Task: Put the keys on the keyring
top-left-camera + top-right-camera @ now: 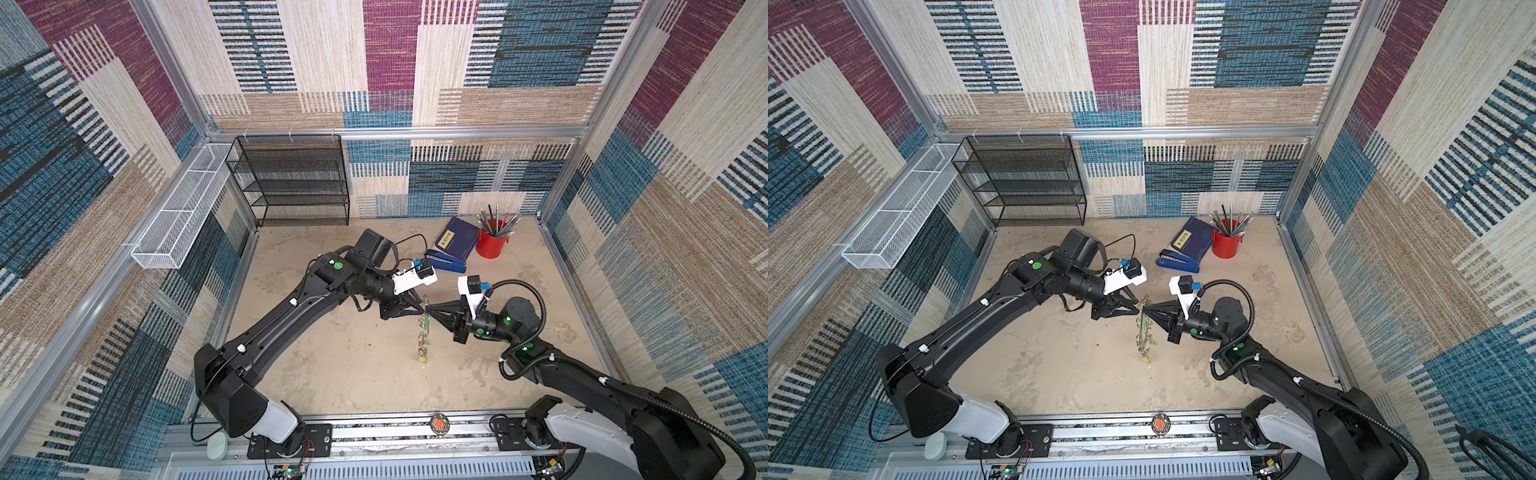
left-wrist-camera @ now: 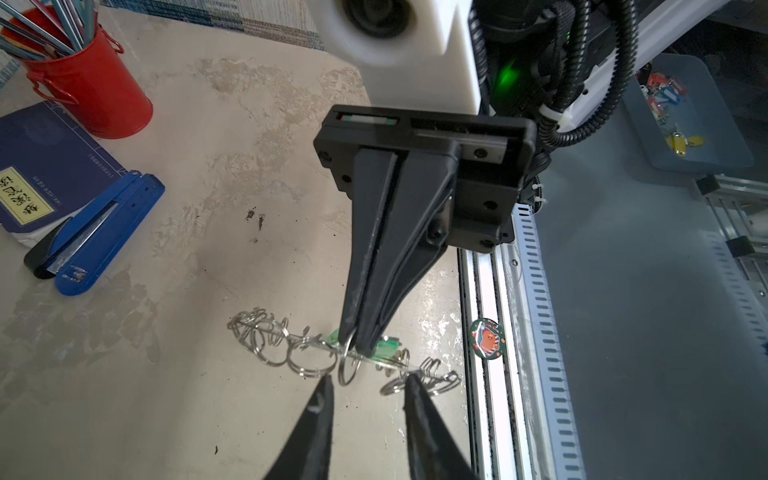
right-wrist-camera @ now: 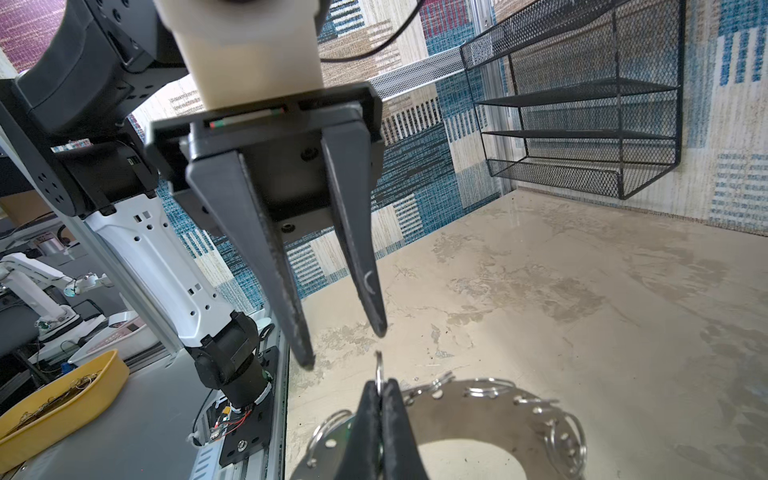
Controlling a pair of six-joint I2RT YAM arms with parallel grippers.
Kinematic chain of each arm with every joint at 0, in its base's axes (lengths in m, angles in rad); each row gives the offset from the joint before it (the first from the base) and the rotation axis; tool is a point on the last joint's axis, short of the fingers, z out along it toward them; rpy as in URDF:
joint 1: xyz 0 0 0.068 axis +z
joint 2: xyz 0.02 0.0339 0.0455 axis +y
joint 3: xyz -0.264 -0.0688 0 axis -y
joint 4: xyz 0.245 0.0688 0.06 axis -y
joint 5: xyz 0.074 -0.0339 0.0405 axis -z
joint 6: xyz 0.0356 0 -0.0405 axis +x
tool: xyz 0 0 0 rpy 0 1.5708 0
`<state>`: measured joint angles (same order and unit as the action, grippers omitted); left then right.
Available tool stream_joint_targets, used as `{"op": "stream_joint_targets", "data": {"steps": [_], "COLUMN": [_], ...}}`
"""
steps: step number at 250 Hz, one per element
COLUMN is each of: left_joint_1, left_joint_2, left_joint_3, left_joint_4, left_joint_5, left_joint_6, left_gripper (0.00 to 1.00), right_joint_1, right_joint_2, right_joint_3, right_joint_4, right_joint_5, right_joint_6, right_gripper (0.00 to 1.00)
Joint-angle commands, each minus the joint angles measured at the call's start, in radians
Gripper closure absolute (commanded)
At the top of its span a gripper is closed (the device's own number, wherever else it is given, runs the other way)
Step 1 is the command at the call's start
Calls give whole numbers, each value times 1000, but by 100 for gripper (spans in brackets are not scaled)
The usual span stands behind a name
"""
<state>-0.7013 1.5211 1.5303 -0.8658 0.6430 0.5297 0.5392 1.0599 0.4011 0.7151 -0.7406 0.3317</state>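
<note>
Bright, even light; wrist views go soft up close.
Well away from the red cup (image 2: pixel 95 95), the tabletop (image 2: pixel 208 395) shows pale glare, perhaps from overhead lamps; shadows are faint, frame edges bow, and the white mount (image 2: pixel 399 62) is blurred.

Walls (image 1: pixel 390 62): woven patchwork in blue, maroon and beige stripes. Aluminium frame (image 1: pixel 415 132) along the edges. Floor (image 1: pixel 353 374): mottled beige. Black mesh shelf rack (image 1: pixel 291 178) against back wall; white wire basket (image 1: pixel 178 216) on side wall. Even light.

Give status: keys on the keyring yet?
Not done yet: one green-tagged key sits at the keyring; attachment unclear. In hand: right tool, shut on a split ring, holds the keyring up; left tool open, empty, beside it. Left: other split rings look bare.
</note>
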Motion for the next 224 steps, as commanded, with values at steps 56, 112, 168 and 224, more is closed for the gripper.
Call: {"op": "stream_joint_targets", "data": {"steps": [56, 112, 168, 224], "left_joint_1": [-10, -18, -20, -20], "left_joint_2": [27, 50, 44, -25], "left_joint_3": [31, 42, 26, -60], "left_joint_4": [-25, -38, -25, 85], "left_joint_5": [-22, -29, -28, -38], "left_joint_6": [47, 50, 41, -30], "left_gripper": [78, 87, 100, 100], "right_joint_1": [5, 7, 8, 8], "right_joint_2": [-4, -7, -3, -14], "right_joint_3": [10, 11, 12, 15], "right_joint_4": [24, 20, 20, -1], "right_joint_5": [1, 5, 6, 50], "right_joint_6": [-9, -13, -13, 6], "right_gripper": [100, 100, 100, 77]}}
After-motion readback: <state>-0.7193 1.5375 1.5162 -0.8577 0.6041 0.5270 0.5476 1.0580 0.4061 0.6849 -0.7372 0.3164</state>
